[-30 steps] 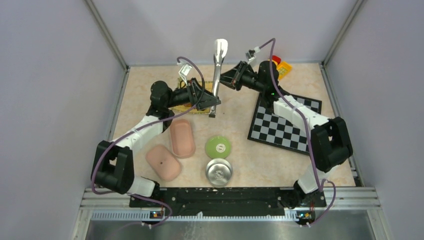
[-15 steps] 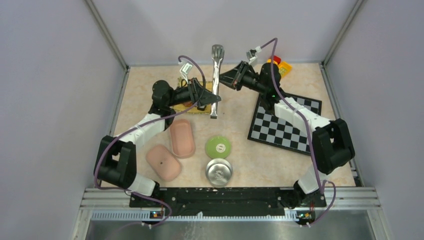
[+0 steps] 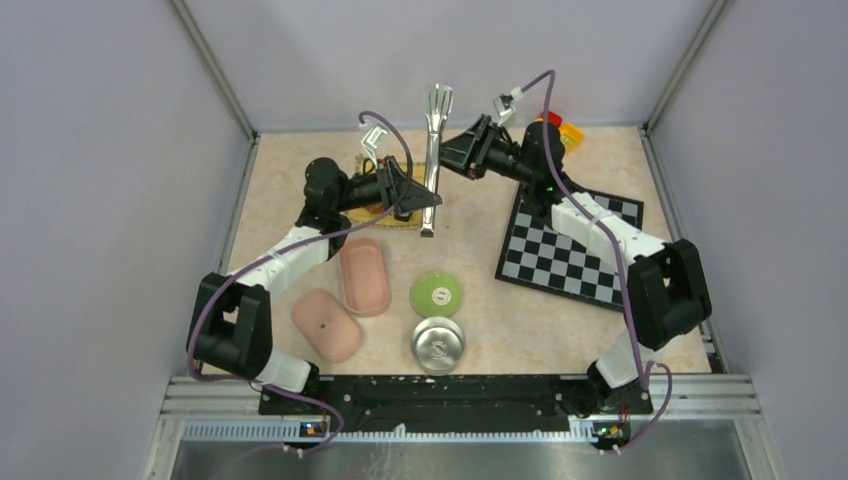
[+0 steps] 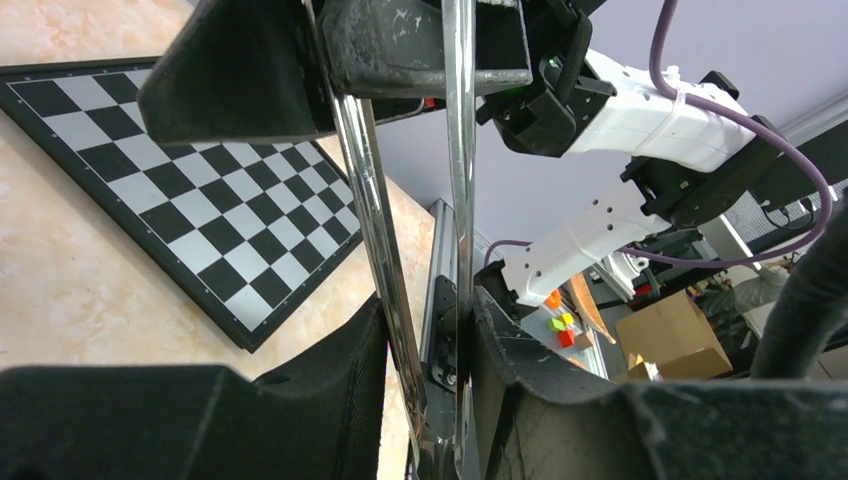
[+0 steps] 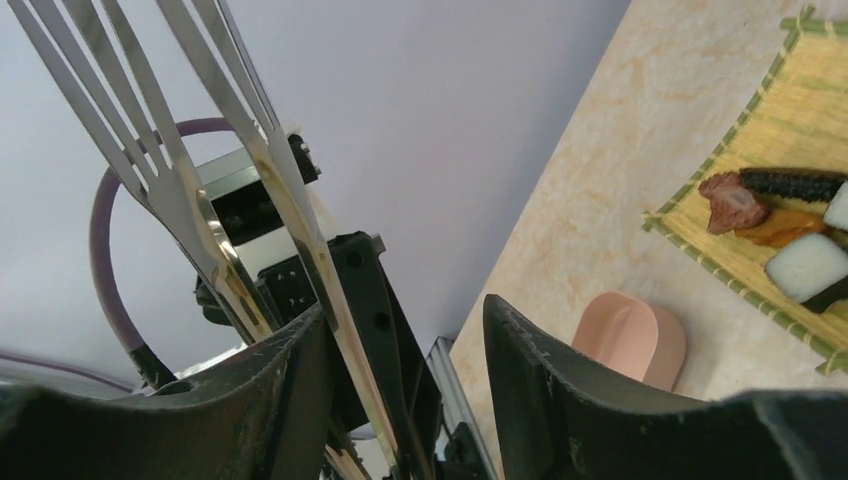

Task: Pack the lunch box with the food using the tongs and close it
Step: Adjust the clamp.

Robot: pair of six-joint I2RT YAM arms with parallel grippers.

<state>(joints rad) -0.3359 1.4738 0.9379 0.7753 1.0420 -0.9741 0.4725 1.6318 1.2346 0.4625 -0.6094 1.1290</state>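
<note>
- At twelve o'clock on the table, seen from above, the tongs (image 3: 432, 150) stand nearly upright. Their forked tips point up against the back wall and their joined end hangs down by the mat's edge.
- My left gripper (image 3: 421, 197) has them low on the shaft. In my left wrist view both slim arms of the tongs (image 4: 372, 230) run up between my fingers (image 4: 330, 400), one arm against each, so I am pinching the tongs.
- My right gripper (image 3: 458, 152) sits higher up, on the tongs' three o'clock side. Its jaws are spread: one finger (image 5: 300, 400) lies along a tong arm (image 5: 215, 260) and the other stands well apart from it.
- The food (image 5: 775, 215) lies on the mat (image 5: 800, 110) at eleven o'clock, under my left arm. I see a reddish piece, a dark roll, an orange bit and a white-faced roll, all bunched together.
- The box (image 3: 363, 277), a pink tub, lies open at eight o'clock, with its lid (image 3: 326, 325) just beside it at seven.
- A green disc (image 3: 436, 294) sits at six o'clock, and a steel bowl (image 3: 437, 343) sits just nearer my bases.
- The board (image 3: 570, 250) lies at three o'clock, partly under my right forearm.
- The blocks (image 3: 566, 133) sit at one o'clock, behind my right arm.
</note>
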